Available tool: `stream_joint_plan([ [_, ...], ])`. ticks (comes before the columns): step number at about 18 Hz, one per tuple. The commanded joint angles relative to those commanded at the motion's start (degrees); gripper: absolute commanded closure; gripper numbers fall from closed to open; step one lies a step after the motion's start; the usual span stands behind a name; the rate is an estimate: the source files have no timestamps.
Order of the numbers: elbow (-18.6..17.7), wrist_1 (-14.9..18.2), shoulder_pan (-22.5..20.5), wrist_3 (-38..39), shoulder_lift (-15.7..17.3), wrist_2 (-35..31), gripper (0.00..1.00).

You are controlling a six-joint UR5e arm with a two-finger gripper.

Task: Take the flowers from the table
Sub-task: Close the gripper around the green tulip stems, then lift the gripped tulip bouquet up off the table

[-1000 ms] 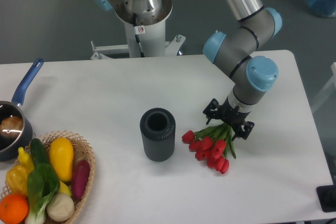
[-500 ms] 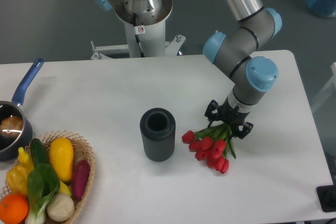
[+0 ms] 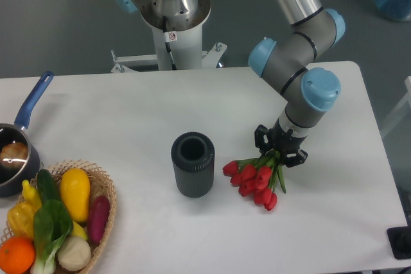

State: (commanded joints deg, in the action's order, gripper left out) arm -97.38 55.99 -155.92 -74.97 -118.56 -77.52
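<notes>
Nearest to the camera, far to the left of the gripper and low in the view, a woven basket point(image 3: 106, 222) holds colourful vegetables and fruit point(image 3: 54, 222). Just behind it, at the left edge, stands a dark pot point(image 3: 13, 158) with a blue handle, something brownish inside it.

Closer to the gripper, on its left side, a dark ribbed cylinder vase point(image 3: 192, 164) stands upright on the table point(image 3: 128, 107), with its open mouth up. It is near the flowers but apart from them.

The flowers point(image 3: 253, 179) lie just beside the vase on its right. The red heads point toward the camera and to the left, and the green stems go up into the gripper point(image 3: 280, 154). The heads appear to rest on the white tabletop or very close to it; I cannot tell which.

The gripper comes down from above over the stem end of the bunch. Its black fingers point(image 3: 262, 138) stand narrow around the stems and seem to grip them.

Behind the gripper, the grey arm with blue caps point(image 3: 320, 91) rises up and back to the top of the view. Farther left behind the table is the round base of the robot point(image 3: 173, 4).
</notes>
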Motion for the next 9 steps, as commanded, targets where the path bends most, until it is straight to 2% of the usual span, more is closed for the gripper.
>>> stream_joint_plan([
  [9,1.1,0.1,-0.2,-0.4,0.6,0.2,0.75],
])
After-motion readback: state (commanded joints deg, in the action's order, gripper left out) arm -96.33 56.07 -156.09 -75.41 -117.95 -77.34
